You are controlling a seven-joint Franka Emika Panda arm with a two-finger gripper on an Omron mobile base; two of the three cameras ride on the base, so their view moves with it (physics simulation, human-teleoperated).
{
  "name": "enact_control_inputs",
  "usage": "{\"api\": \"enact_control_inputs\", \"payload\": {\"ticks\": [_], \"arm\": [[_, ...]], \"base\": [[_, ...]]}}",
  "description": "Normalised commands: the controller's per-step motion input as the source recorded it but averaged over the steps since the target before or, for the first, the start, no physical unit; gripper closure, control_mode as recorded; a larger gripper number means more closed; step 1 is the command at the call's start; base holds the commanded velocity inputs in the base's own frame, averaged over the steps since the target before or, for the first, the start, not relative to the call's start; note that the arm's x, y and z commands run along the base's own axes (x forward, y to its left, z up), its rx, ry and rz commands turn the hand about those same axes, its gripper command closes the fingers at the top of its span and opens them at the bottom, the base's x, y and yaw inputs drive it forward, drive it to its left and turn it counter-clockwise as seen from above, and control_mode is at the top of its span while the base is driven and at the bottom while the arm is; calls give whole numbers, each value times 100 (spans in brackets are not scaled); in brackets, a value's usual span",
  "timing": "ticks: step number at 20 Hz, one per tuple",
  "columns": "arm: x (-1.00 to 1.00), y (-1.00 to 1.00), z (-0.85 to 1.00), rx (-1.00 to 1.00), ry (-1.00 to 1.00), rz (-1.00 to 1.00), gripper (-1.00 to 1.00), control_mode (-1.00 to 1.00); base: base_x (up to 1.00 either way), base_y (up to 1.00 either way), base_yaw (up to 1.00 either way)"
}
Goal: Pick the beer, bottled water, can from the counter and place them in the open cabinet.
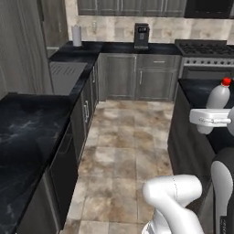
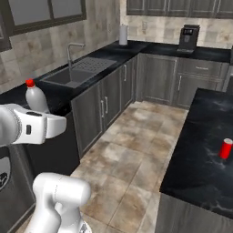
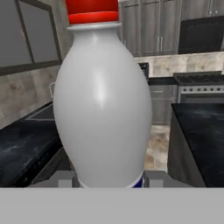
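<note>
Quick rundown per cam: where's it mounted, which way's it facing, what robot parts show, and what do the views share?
Left base view: behind-left of the arm, facing down the kitchen aisle; white arm at lower right, holding the bottled water.
Right base view: behind-right, facing the sink counter; arm at lower left, can on the right counter.
Hand view: on the hand, looking along the gripper, bottle between the fingers.
Shared: the red-capped bottle and the coffee machine.

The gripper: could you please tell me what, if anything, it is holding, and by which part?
The gripper holds the white translucent plastic bottle with a red cap, upright, gripped low on its body near the base.
</note>
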Motion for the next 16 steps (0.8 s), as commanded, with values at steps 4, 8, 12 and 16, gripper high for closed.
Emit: {"api": "enact_control_inputs", "payload": {"ticks": [4, 8, 12, 16], "arm": [[0, 0, 0, 0, 0, 0, 100, 100], [0, 0, 0, 0, 0, 0, 100, 100], [0, 0, 0, 0, 0, 0, 100, 100], [0, 0, 0, 0, 0, 0, 100, 100]], "base": [[-31, 5, 17], [-23, 0, 10], [-26, 0, 26], [-21, 0, 35]]}}
